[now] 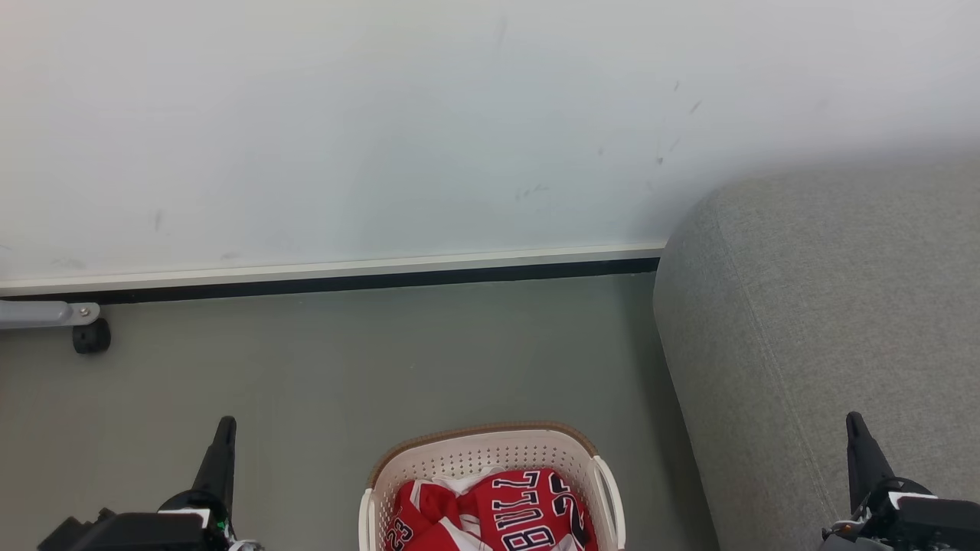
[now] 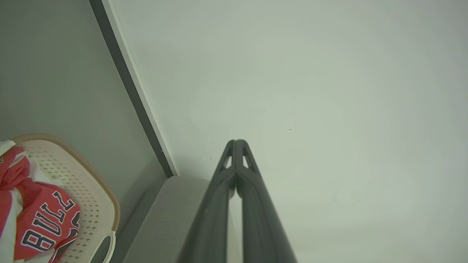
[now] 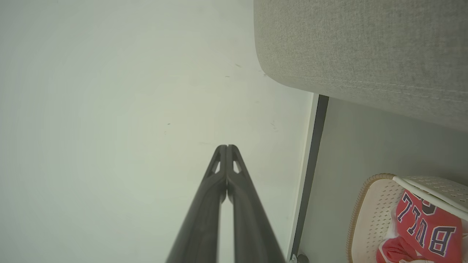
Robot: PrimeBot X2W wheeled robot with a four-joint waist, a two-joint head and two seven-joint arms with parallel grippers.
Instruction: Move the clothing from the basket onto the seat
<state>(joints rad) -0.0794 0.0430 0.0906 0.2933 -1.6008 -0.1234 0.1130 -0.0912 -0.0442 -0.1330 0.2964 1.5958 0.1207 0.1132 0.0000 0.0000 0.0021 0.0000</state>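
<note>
The basket (image 1: pixel 482 458) stands on the floor (image 1: pixel 344 367) at the bottom middle of the head view, with its brown far rim toward the wall (image 1: pixel 383 115). The lower frame edge cuts off its near part. The clothing (image 1: pixel 490 509) lies bunched inside it, red with white trim. A jersey on top shows navy letters reading "BULL" and part of a number.

The sofa (image 1: pixel 827 321) takes up the right side. Its rounded end is just right of the basket, with a narrow strip of floor between them.

The left end effector (image 1: pixel 226 423) rises at lower left over bare floor, its fingers pressed together on nothing. It is off to the left of the basket and apart from it. The right end effector (image 1: pixel 854 419) rises at lower right in front of the sofa's fabric, its fingers likewise pressed together and empty. It is well apart from the basket on that side. The basket and clothing sit between the two, touched by neither.

In the left wrist view the closed fingers point at the wall. The basket and clothing sit low at that view's left edge, and the sofa's corner is just beside the fingers. In the right wrist view the closed fingers also point at the wall. The basket with the jersey is in the lower right corner, and the sofa runs across the upper right.

At the head view's far left, a grey bracket (image 1: pixel 46 314) with a black caster (image 1: pixel 92 337) sits by the baseboard (image 1: pixel 344 281).
</note>
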